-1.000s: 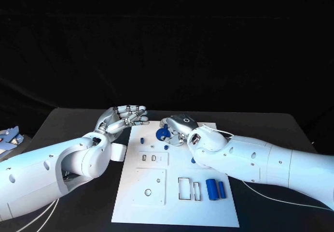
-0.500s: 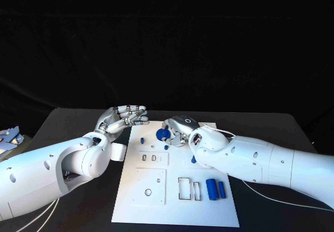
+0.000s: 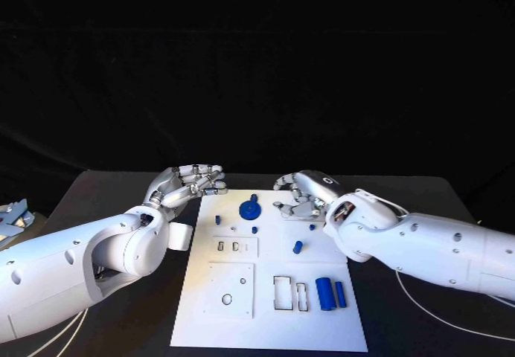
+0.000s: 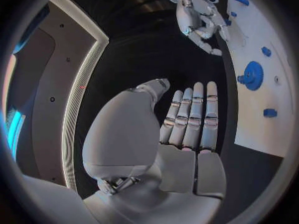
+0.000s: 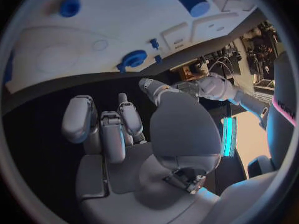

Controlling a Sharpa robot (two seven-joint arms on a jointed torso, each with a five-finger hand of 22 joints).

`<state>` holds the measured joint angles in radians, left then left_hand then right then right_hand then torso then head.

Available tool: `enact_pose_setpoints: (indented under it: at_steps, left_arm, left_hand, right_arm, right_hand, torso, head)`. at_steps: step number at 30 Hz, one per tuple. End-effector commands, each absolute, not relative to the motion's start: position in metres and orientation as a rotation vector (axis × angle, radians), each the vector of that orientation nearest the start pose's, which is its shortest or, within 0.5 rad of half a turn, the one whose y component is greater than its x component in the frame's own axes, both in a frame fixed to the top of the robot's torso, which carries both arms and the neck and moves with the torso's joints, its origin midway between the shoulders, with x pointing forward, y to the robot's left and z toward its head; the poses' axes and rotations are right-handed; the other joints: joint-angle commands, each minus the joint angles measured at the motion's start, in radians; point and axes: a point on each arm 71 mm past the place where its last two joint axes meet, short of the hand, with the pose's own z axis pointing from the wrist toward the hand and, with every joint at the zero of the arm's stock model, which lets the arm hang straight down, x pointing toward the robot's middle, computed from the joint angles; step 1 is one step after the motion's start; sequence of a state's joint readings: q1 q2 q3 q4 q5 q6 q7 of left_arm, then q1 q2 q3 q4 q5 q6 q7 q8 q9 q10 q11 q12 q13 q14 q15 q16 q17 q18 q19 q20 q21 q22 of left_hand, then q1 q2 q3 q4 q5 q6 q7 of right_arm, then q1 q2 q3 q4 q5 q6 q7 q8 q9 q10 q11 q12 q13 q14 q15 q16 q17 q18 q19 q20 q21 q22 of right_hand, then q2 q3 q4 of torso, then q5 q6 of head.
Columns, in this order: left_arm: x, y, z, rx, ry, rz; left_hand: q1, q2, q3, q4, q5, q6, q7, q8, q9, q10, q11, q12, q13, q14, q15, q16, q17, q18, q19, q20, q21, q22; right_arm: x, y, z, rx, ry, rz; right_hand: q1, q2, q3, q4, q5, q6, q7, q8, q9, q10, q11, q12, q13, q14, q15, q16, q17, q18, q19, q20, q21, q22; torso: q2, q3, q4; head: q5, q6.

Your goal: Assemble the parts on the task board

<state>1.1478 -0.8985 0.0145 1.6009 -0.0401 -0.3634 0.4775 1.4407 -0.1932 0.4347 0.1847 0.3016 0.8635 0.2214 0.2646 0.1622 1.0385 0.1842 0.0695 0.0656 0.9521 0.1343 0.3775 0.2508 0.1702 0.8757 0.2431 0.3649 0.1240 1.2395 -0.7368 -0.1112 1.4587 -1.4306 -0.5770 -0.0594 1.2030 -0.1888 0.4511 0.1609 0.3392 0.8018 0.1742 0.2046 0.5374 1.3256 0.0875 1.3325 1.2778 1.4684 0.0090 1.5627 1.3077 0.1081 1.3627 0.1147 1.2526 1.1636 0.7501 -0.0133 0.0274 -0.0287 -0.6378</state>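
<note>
Right robot hand (image 3: 301,193) empty, right of gear (image 3: 250,209) on task board (image 3: 269,312).

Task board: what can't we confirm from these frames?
- Task board far right corner, head view: the right hand covers it.
- Blue gear: it lies on the board, but whether it is seated on a peg is too small to tell.
- Object at the table's left edge, head view: cut off by the picture's edge.
- Board slots: depth unreadable.
</note>
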Motion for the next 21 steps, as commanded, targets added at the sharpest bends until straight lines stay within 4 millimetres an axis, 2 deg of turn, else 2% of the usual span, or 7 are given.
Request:
enact_pose_setpoints:
  at_steps: [1, 3, 7, 10, 13, 16, 21]
  left_arm:
    - [0.474, 0.217, -0.169, -1.058, 1.307, -1.593]
    - [0.474, 0.218, -0.169, -1.057, 1.307, -1.596]
    - [0.474, 0.218, -0.17, -1.056, 1.308, -1.602]
    - [0.476, 0.219, -0.171, -1.055, 1.306, -1.601]
    - [0.477, 0.219, -0.171, -1.055, 1.306, -1.6]
    - [0.478, 0.219, -0.172, -1.056, 1.305, -1.598]
    - [0.478, 0.22, -0.172, -1.057, 1.305, -1.595]
  left_hand:
    - [-0.009, -0.003, 0.001, -0.004, -0.004, -0.008, 0.023, -0.005, -0.001, -0.004, 0.002, -0.004, 0.001, -0.007, 0.002, 0.0, 0.001, 0.009, -0.008, -0.002, -0.002, -0.002]
    - [-0.009, -0.003, 0.001, -0.004, -0.004, -0.008, 0.023, -0.005, -0.001, -0.004, 0.002, -0.004, 0.001, -0.007, 0.002, 0.0, 0.001, 0.009, -0.008, -0.002, -0.002, -0.002]
    - [-0.01, -0.003, 0.002, -0.005, -0.004, -0.008, 0.023, -0.006, -0.002, -0.004, 0.002, -0.004, 0.001, -0.01, 0.003, -0.001, 0.001, 0.009, -0.01, -0.001, -0.003, -0.002]
    - [-0.01, -0.004, 0.002, -0.005, -0.004, -0.009, 0.023, -0.006, -0.002, -0.004, 0.002, -0.004, 0.001, -0.01, 0.003, -0.001, 0.002, 0.009, -0.01, -0.001, -0.003, -0.002]
    - [-0.01, -0.004, 0.002, -0.005, -0.004, -0.009, 0.023, -0.006, -0.002, -0.004, 0.002, -0.004, 0.001, -0.01, 0.003, -0.001, 0.002, 0.009, -0.01, -0.001, -0.003, -0.002]
    - [-0.01, -0.004, 0.002, -0.005, -0.004, -0.009, 0.023, -0.006, -0.002, -0.005, 0.002, -0.004, 0.001, -0.01, 0.003, -0.001, 0.002, 0.009, -0.01, -0.001, -0.003, -0.002]
    - [-0.01, -0.004, 0.002, -0.005, -0.004, -0.009, 0.023, -0.006, -0.002, -0.005, 0.002, -0.004, 0.001, -0.01, 0.003, -0.001, 0.002, 0.009, -0.01, -0.001, -0.003, -0.002]
  right_arm:
    - [0.492, -0.193, -0.168, 0.006, 1.5, 0.862]
    - [0.49, -0.215, -0.167, 0.014, 1.547, 0.874]
    - [0.487, -0.248, -0.168, 0.03, 1.598, 0.86]
    - [0.487, -0.272, -0.173, 0.048, 1.619, 0.831]
    - [0.487, -0.284, -0.177, 0.059, 1.63, 0.814]
    - [0.486, -0.291, -0.183, 0.071, 1.639, 0.8]
    - [0.487, -0.295, -0.196, 0.087, 1.649, 0.776]
  right_hand:
    - [0.023, 0.0, 0.005, -0.014, -0.032, 0.008, 0.002, -0.01, -0.002, -0.011, 0.002, -0.007, -0.012, 0.098, 0.005, 0.003, 0.245, -0.014, -0.003, 0.001, -0.008, -0.008]
    - [0.045, -0.014, 0.003, -0.033, -0.055, 0.006, 0.002, -0.019, -0.004, -0.041, 0.003, -0.032, -0.04, 0.096, 0.006, 0.001, 0.237, -0.009, -0.018, 0.002, -0.029, -0.03]
    - [0.068, -0.021, 0.002, -0.051, -0.08, -0.002, -0.002, -0.032, -0.008, -0.053, 0.0, -0.04, -0.05, 0.093, 0.004, -0.004, 0.223, -0.006, -0.027, 0.001, -0.041, -0.039]
    - [0.081, -0.022, 0.003, -0.06, -0.09, -0.005, -0.003, -0.038, -0.012, -0.054, -0.001, -0.04, -0.051, 0.092, 0.004, -0.004, 0.222, -0.006, -0.029, 0.001, -0.044, -0.04]
    - [0.086, -0.026, 0.001, -0.065, -0.09, -0.015, -0.004, -0.047, -0.016, -0.054, -0.002, -0.04, -0.051, 0.092, 0.003, -0.005, 0.221, -0.006, -0.03, 0.0, -0.047, -0.042]
    - [0.085, -0.03, -0.006, -0.065, -0.082, -0.035, -0.003, -0.061, -0.022, -0.055, -0.002, -0.041, -0.052, 0.092, 0.002, -0.005, 0.221, -0.005, -0.033, -0.001, -0.052, -0.045]
    - [0.089, -0.029, -0.008, -0.066, -0.077, -0.041, 0.002, -0.066, -0.023, -0.055, 0.002, -0.04, -0.052, 0.092, 0.004, -0.005, 0.222, -0.005, -0.033, 0.0, -0.054, -0.047]
  torso:
    - [-0.011, 0.0019, -0.0163]
    - [-0.015, 0.002, -0.0217]
    - [-0.022, 0.0046, -0.0281]
    - [-0.026, 0.0088, -0.033]
    - [-0.028, 0.0113, -0.0338]
    - [-0.029, 0.0124, -0.0313]
    - [-0.028, 0.016, -0.0301]
  head:
    - [-0.006, 0.001]
    - [-0.007, 0.003]
    - [-0.008, 0.003]
    - [-0.016, -0.002]
    - [-0.021, -0.009]
    - [-0.027, -0.014]
    - [-0.026, -0.02]
